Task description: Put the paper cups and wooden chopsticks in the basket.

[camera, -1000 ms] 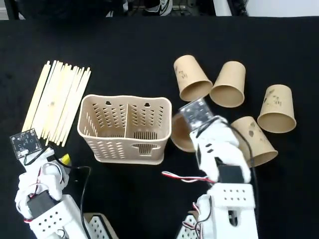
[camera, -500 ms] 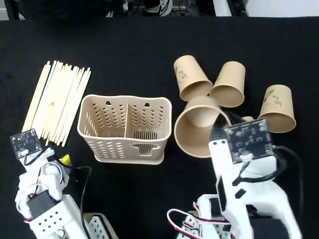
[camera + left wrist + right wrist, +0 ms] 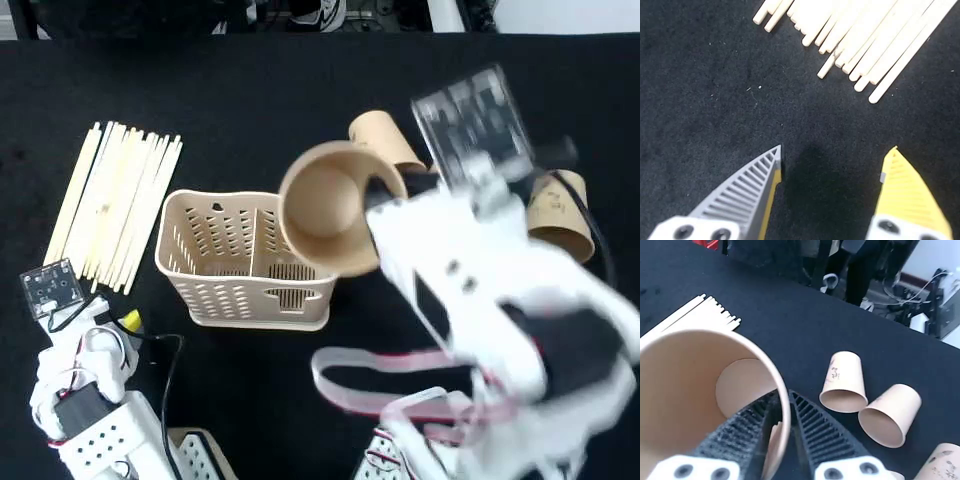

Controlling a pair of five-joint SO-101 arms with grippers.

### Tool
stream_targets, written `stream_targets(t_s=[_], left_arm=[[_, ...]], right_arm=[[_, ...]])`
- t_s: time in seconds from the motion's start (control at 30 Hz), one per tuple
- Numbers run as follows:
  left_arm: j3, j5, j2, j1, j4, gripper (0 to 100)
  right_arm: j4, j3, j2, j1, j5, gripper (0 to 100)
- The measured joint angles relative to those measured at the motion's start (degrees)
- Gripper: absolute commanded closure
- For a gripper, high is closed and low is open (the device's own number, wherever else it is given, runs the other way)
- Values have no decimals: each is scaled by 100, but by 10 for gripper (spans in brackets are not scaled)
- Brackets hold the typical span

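Note:
A paper cup (image 3: pixel 328 206) hangs tilted above the right end of the beige basket (image 3: pixel 205 198), its mouth facing the camera. My right gripper (image 3: pixel 785 399) is shut on this cup's rim (image 3: pixel 781 390), one finger inside and one outside. Other paper cups lie on their sides on the black table: one (image 3: pixel 385 138) behind the held cup and one (image 3: pixel 556 212) partly hidden by the right arm. In the right wrist view two cups (image 3: pixel 844 382) (image 3: pixel 890 412) lie side by side. Wooden chopsticks (image 3: pixel 115 200) lie bunched left of the basket. My left gripper (image 3: pixel 835 155) stands open over bare cloth near the chopstick ends (image 3: pixel 860 45).
The basket has a divider (image 3: pixel 252 240) that splits it into two compartments. The left arm (image 3: pixel 75 390) sits at the front left corner. The right arm's white body (image 3: pixel 500 300) covers much of the right side of the table. Cables and stands show beyond the far table edge.
The right arm has lifted a paper cup off the table and carried it left and up, over the basket's right end. The left arm has kept still.

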Motion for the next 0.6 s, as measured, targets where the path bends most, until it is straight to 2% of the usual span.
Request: stream_targets(t_s=[0.2, 0.6], left_arm=[[0, 0, 0, 0, 0, 686], [0, 0, 0, 0, 0, 686]], right_arm=[[9, -79, 607, -343, -9, 987], [9, 598, 1125, -334, -9, 987]])
